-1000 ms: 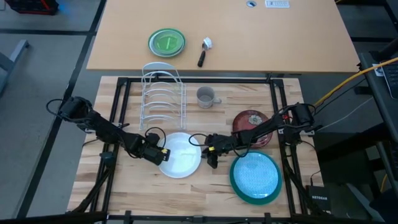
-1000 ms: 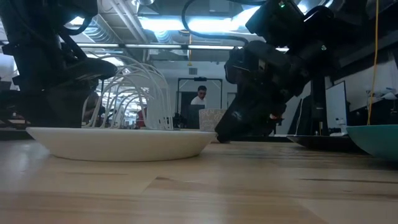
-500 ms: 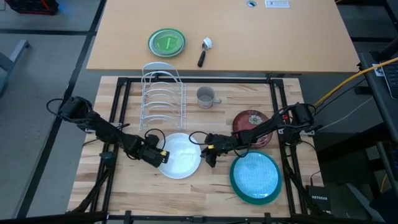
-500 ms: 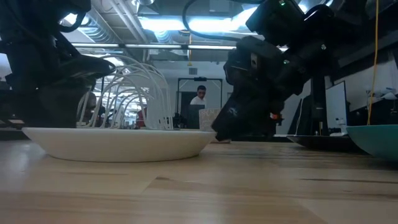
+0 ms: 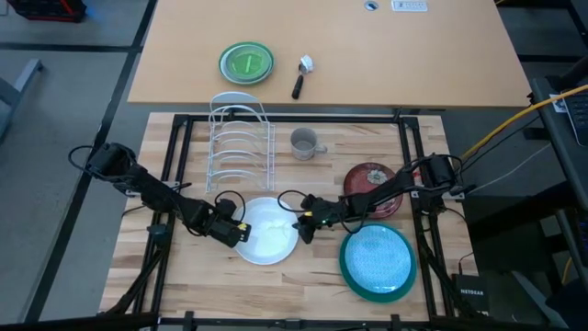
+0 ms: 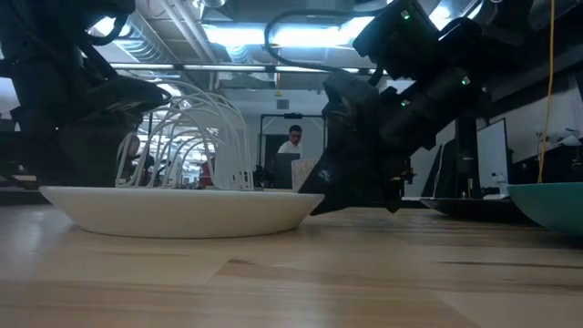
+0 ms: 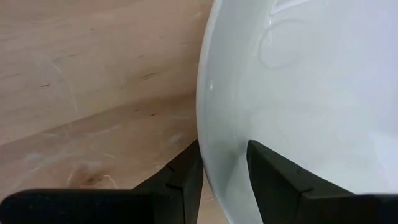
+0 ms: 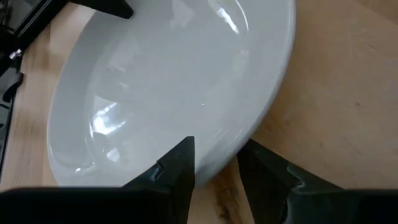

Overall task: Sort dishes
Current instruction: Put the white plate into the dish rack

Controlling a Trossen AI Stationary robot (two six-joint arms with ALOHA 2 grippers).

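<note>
**Two end effectors flank the white plate's rim**

The white plate (image 5: pixel 267 230) lies flat on the bench (image 5: pixel 276 280), directly between the two arms. The left end effector (image 7: pixel 222 163) straddles the rim nearest it, one finger outside and one over the inner slope; whether it truly pinches I cannot tell. The right end effector (image 8: pixel 214 155) has its fingers spread astride the opposite rim, not yet pressed together. Gripping from both sides probably steadies a shallow, slippery dish for lifting. Beyond the plate and the left end effector stands the wire rack (image 5: pixel 241 142), the likely destination. The teal plate (image 5: pixel 377 261) sits just beside the right arm.
</note>
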